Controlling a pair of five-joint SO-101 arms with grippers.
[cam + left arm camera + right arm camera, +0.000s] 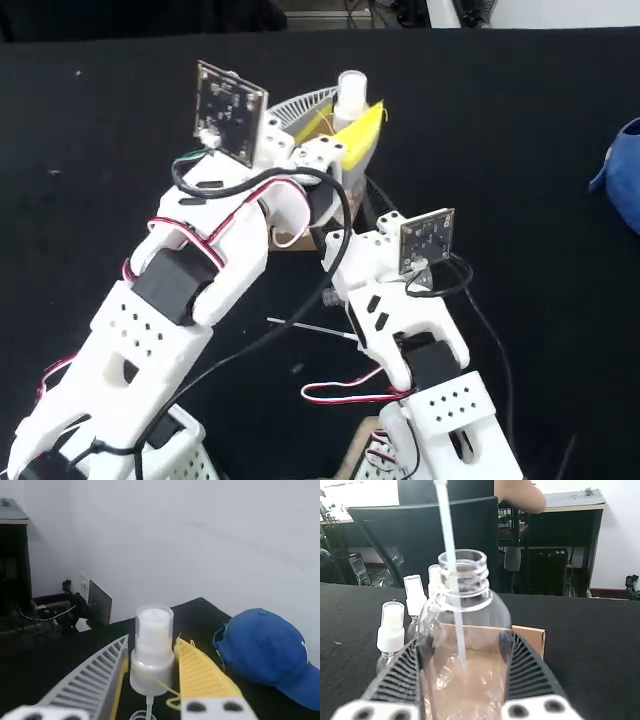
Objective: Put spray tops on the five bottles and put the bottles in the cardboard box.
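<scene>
White plastic arms [150,340] carry black servos [178,282], red-striped cables [340,392] (plus bare camera boards [230,112]).

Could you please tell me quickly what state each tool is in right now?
Left tool: closed, holding a spray top.
Right tool: closed, holding a clear bottle.
</scene>
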